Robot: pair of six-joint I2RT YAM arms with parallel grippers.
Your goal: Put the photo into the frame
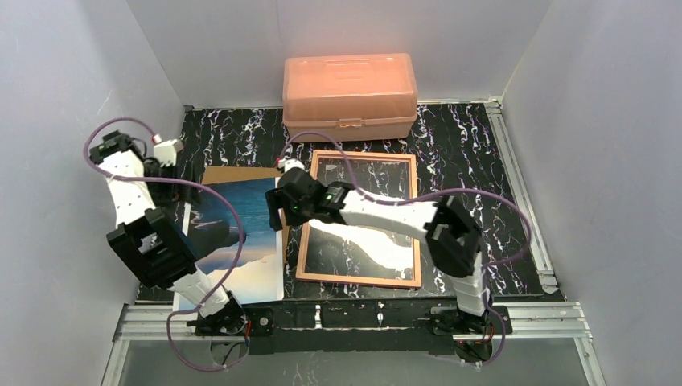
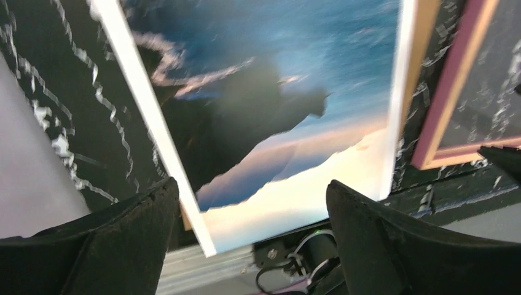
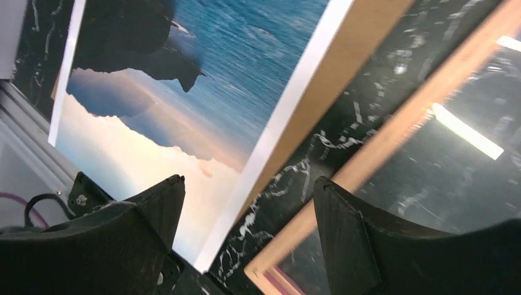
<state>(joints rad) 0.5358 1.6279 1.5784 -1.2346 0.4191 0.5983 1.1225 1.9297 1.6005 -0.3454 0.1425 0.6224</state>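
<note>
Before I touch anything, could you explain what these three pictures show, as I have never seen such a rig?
A left arm and a right arm stand at the near edge of the table. One picture looks down from above; the other two come from wrist cameras. On its black marbled top lie a sea photo on a brown board, an empty frame beside it, and a salmon box behind. The left claw and right claw, seen at the bottom there, are open, holding nothing.

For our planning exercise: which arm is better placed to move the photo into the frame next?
Probably right: the right fingers, open, hover at the photo edge beside the frame; the left fingers hang at its outer corner.
</note>
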